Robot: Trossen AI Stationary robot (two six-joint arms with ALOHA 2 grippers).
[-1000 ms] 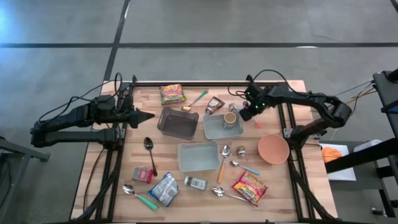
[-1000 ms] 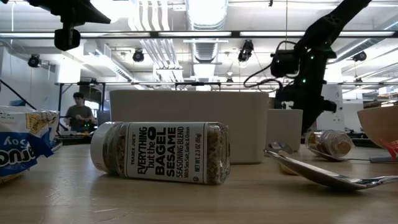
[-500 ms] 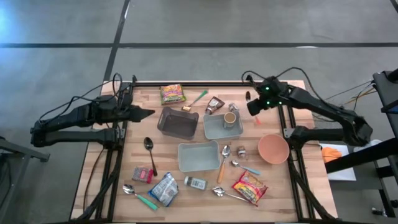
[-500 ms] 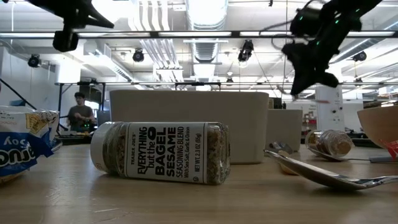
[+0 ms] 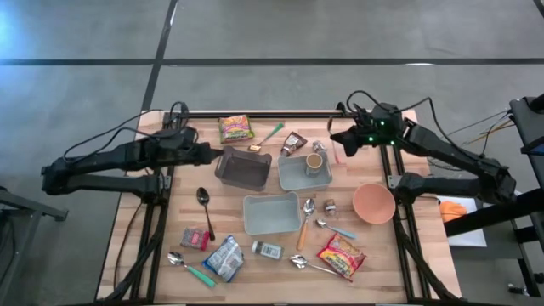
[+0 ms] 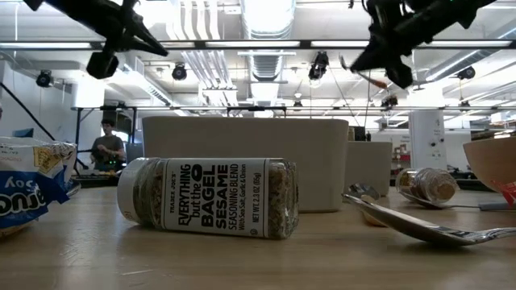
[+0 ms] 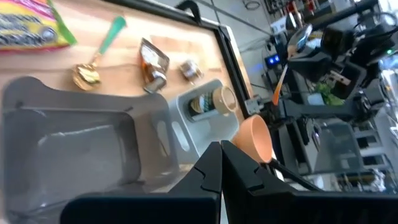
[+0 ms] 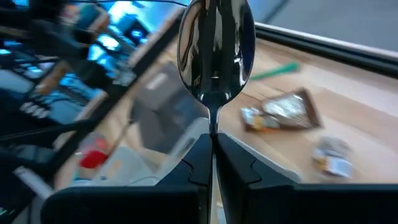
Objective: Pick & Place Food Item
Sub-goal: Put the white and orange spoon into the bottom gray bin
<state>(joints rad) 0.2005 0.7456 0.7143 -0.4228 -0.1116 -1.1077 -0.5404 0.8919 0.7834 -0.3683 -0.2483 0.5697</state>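
My right gripper [image 5: 337, 138] hangs high over the table's far right, shut on a metal spoon [image 8: 216, 46] with an orange handle [image 7: 279, 89]. My left gripper [image 5: 220, 155] is shut and holds nothing, its tip above the left end of the dark grey bin [image 5: 240, 167]. Food items lie untouched on the table: a yellow packet [image 5: 235, 128], a brown packet [image 5: 293, 143], a jar [image 5: 314, 161] inside a blue-grey tray [image 5: 293, 174], a seasoning jar [image 6: 208, 196] on its side, a red noodle packet [image 5: 342, 257] and a blue-white bag [image 5: 224, 257]. My right gripper pinches the spoon's thin metal neck [image 8: 213, 124], just behind the bowl, between its two fingers. The bowl sticks out forward past the fingertips and the orange handle [image 5: 343, 153] slants down below the gripper. The spoon is lifted clear of the table.
A second blue-grey tray [image 5: 270, 212] sits mid-table and an orange bowl [image 5: 373, 202] at the right. Several spoons lie about, one [image 5: 205, 210] dark and one [image 5: 192, 268] green-handled at the near left. A person [image 6: 102, 147] shows far behind the table.
My right gripper, with the spoon, has risen from beside the jar's tray toward the far edge and tipped from pointing down to a forward slant. My left gripper has gone toward the table's right, over the dark bin's left end, staying shut.
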